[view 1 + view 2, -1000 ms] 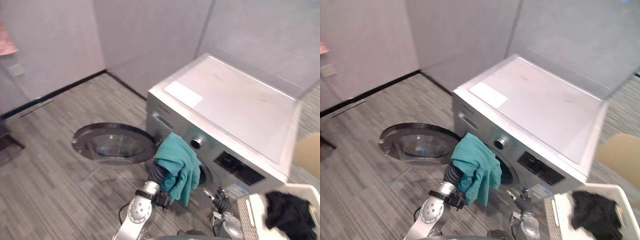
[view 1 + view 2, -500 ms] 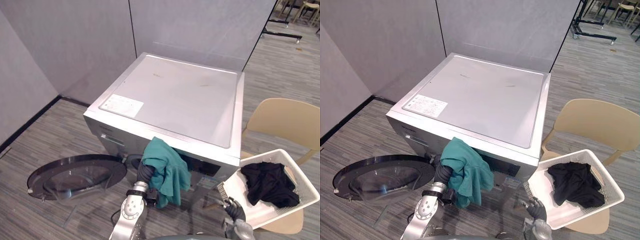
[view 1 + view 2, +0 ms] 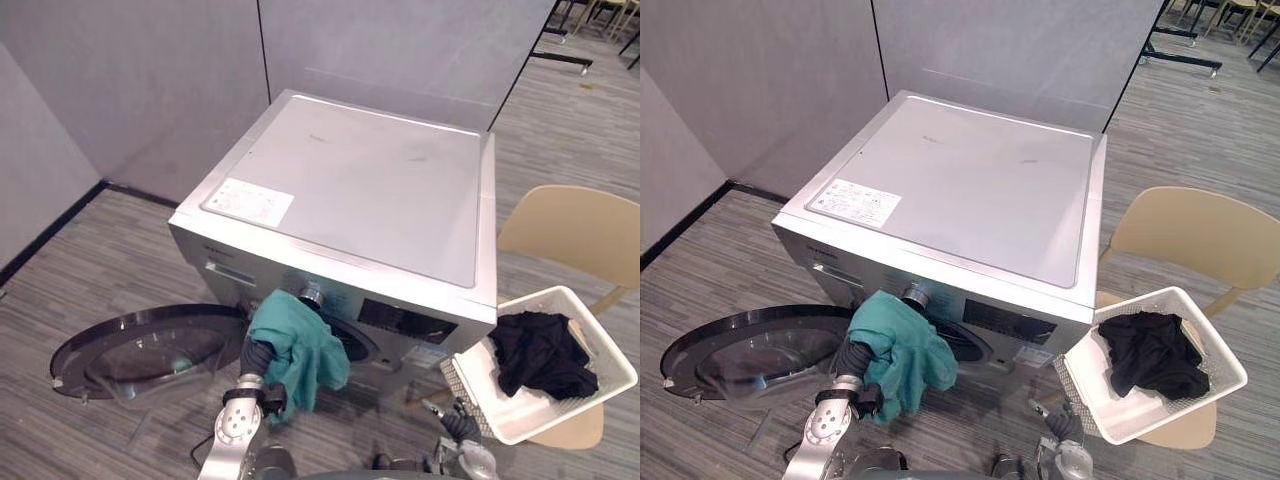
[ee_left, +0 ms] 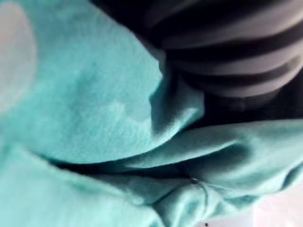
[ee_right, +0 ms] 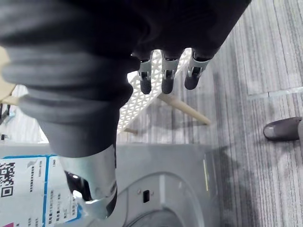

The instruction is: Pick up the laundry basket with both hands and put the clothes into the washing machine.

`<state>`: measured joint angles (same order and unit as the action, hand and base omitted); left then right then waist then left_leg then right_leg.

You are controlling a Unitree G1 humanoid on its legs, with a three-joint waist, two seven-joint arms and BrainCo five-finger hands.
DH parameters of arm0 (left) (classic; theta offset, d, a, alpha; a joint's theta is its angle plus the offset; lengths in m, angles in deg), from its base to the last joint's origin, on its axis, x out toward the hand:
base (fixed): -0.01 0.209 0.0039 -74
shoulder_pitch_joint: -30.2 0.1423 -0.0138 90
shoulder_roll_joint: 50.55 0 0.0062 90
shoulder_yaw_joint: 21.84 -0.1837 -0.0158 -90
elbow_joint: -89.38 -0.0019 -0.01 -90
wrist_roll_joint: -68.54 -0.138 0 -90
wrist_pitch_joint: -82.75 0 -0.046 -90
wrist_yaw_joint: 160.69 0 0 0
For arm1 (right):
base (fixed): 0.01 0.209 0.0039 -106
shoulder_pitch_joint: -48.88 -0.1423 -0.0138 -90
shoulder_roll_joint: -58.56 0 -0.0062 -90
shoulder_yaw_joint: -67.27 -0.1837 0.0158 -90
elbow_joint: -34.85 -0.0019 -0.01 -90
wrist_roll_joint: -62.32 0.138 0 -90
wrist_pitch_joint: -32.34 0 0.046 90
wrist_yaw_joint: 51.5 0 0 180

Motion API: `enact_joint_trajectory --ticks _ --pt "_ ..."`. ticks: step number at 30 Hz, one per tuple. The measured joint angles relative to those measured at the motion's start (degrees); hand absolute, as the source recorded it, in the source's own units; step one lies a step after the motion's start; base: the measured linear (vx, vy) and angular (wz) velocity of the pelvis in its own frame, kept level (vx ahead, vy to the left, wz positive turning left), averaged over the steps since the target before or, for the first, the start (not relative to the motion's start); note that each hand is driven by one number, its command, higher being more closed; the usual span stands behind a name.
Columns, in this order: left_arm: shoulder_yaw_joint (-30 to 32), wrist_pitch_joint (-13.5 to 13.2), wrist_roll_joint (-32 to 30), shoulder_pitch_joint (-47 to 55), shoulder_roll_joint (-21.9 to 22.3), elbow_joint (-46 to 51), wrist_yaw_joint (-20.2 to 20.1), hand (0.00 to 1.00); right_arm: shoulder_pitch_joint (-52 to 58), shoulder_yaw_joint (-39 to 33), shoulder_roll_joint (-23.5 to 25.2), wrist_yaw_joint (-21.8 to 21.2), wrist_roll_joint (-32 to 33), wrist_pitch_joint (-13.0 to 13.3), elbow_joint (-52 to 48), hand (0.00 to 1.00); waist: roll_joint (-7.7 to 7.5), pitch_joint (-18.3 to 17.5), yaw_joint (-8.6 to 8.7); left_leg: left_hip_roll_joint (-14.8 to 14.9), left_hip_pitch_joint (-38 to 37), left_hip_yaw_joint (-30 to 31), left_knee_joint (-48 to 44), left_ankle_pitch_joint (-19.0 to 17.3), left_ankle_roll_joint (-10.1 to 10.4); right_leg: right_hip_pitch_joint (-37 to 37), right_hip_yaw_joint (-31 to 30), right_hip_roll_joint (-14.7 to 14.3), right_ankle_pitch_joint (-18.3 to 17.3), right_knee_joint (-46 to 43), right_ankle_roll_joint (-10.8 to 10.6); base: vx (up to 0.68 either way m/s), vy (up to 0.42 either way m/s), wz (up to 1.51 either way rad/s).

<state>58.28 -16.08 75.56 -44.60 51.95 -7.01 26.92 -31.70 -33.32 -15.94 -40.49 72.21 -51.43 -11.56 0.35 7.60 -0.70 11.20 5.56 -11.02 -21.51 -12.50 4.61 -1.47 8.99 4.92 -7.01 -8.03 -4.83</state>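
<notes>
At seven o'clock of the washing machine [image 3: 370, 190], the teal garment [image 3: 295, 345] drapes our left hand [image 3: 257, 356]; its grip we cannot tell. Our right hand [image 5: 166, 71] hangs wide, empty.

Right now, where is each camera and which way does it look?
Left eye view: on the head, looking down at the silver washing machine; left hand carries a teal cloth.
Right eye view: beside it, sharing that scene and the white mesh laundry basket.
Left wrist view: left wrist, pressed against the cloth.
Right wrist view: right wrist, along the open right hand toward the basket.
</notes>
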Motion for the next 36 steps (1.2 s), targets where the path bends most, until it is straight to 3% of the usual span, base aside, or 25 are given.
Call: enact_joint_trajectory --ticks 2,6,12,20,29,32,36 --pt "1.39 0.74 0.03 0.34 0.96 -1.01 0.12 1.0 0.12 -0.18 0.0 -0.01 0.0 -0.04 -0.01 0.0 0.03 0.14 -0.1 0.43 0.26 -0.24 -0.14 -0.23 -0.04 1.12 -0.17 -0.44 -0.09 -1.24 0.14 -0.09 -0.02 -0.04" --pt "4.87 0.85 1.53 -0.11 1.13 -0.91 0.81 1.0 -0.62 0.49 -0.01 0.05 0.09 -0.07 -2.44 0.0 -0.43 2.95 -0.31 2.66 6.77 0.08 -8.71 -3.36 -0.11 9.29 -1.09 -0.84 -4.66 -13.38 0.44 -0.16 -0.011 -0.11" --pt "9.68 0.91 6.38 -5.08 2.09 -0.39 5.0 1.0 -2.09 2.61 0.05 1.38 1.08 -0.1 -9.9 0.0 -1.32 10.1 -0.26 4.97 22.7 3.1 -27.23 -10.48 -1.22 26.35 -1.72 1.07 -12.6 -34.88 0.63 -0.17 0.005 -0.02" --pt "10.14 -0.12 11.53 -19.1 3.98 -1.42 9.29 1.0 -9.04 3.7 0.48 4.06 3.56 0.22 -18.94 0.0 -1.53 15.52 -0.63 6.79 44.36 6.25 -45.81 -15.17 -2.78 48.25 -3.05 2.2 -17.4 -54.35 0.88 -0.11 0.004 -0.08" --pt "9.88 -0.79 17.31 -32.6 5.8 -5.72 11.51 1.0 -12.47 3.05 2.0 6.84 5.8 2.64 -25.7 0.0 -1.56 16.39 -0.15 8.23 64.4 9.16 -61.37 -18.91 -3.44 68.87 -5.2 1.93 -20.97 -70.17 0.76 -0.1 -0.032 -0.12" --pt "10.06 -1.14 21.29 -39.05 5.27 -8.68 12.79 1.0 -12.63 2.08 1.94 7.65 6.38 4.64 -29.08 0.0 -1.61 16.36 0.02 8.88 69.46 9.43 -65.03 -19.56 -3.58 74.47 -6.31 0.98 -21.12 -73.71 0.51 -0.08 -0.067 -0.18" --pt "10.75 -1.44 28.18 -51.92 -0.25 -12.25 13.76 1.0 -11.99 2.15 1.76 7.42 6.74 6.38 -30.06 0.0 -2.04 16.11 1.89 10.09 73.13 9.55 -67.87 -20.12 -3.69 78.64 -7.37 -0.48 -20.96 -75.88 0.39 -0.04 -0.047 -0.21"
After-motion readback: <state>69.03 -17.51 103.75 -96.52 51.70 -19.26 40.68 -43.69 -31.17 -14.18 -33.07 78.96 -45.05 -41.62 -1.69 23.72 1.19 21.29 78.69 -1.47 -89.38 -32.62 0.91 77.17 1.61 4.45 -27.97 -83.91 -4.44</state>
